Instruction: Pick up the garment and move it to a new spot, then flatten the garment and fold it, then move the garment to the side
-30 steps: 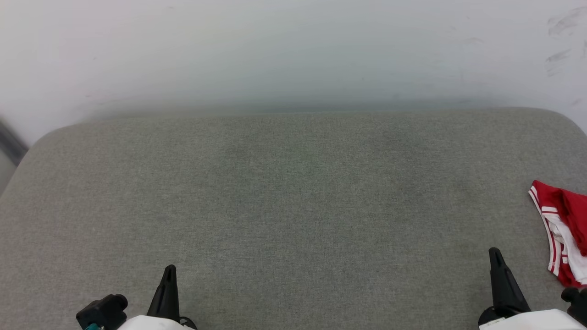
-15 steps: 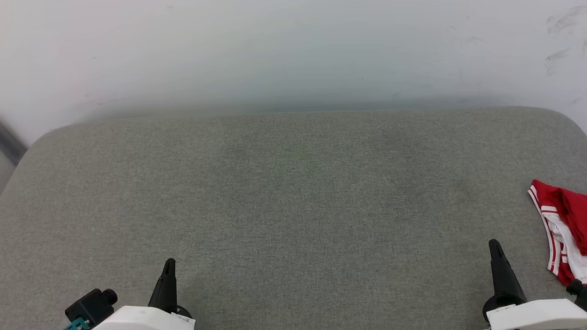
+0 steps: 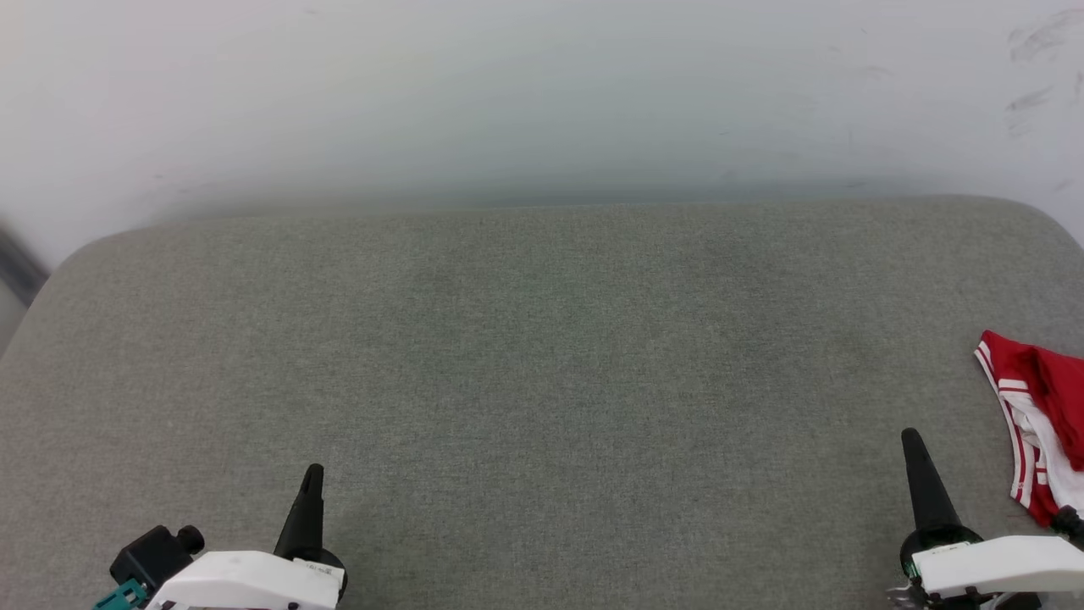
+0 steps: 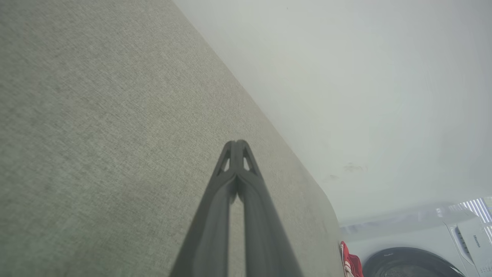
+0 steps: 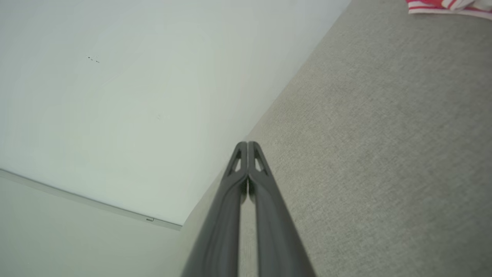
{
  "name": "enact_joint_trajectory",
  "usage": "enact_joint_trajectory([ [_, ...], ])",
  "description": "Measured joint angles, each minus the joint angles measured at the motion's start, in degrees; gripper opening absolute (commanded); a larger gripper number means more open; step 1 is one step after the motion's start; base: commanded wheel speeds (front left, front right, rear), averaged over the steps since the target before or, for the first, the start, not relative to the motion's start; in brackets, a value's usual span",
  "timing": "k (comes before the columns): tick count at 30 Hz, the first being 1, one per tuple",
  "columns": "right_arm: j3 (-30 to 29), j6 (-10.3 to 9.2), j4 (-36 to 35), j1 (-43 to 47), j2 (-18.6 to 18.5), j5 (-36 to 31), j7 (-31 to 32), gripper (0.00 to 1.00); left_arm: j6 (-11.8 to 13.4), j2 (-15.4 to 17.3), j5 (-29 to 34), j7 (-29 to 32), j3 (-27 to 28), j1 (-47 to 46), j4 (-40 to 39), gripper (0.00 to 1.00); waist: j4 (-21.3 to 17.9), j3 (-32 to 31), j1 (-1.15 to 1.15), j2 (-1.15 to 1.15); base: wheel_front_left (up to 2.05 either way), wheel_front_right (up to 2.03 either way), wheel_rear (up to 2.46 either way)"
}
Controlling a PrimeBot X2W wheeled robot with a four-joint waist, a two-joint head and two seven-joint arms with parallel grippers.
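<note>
The grey fabric-covered counter (image 3: 542, 381) takes up most of the head view, its far corners rounded, with a plain pale wall (image 3: 542, 93) right behind it; the wall carries a few faint scuff marks at the upper right. The left wrist view looks along the counter's far edge and catches a white washing machine (image 4: 423, 246) with a dark round door beyond the counter's end; the right wrist view shows instead a thin pale strip (image 5: 88, 202) running across the wall.

The garment (image 3: 1037, 424), red with white and striped trim, lies bunched at the counter's right edge, cut off by the frame in the head view; from the left wrist it is a small red scrap far down the counter (image 4: 351, 265); from the right wrist just its striped hem shows at the top corner (image 5: 442, 4).

The left gripper (image 3: 312, 474) sits at the lower left, well apart from the garment, fingers pressed together and empty (image 4: 236, 144); the right gripper (image 3: 912, 440) is near the garment but not touching it, likewise closed on nothing (image 5: 248, 144).
</note>
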Motion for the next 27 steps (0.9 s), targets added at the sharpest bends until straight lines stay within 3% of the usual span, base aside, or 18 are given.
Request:
enact_joint_trajectory([
  [27,-0.68,0.0,1.83,-3.17,-0.07,15.57,3.92,0.0,-2.43,-0.18,-16.56,3.96,2.25,-3.39,2.3,0.0,-0.21,0.17,0.0,0.0,0.0,0.0,0.0],
])
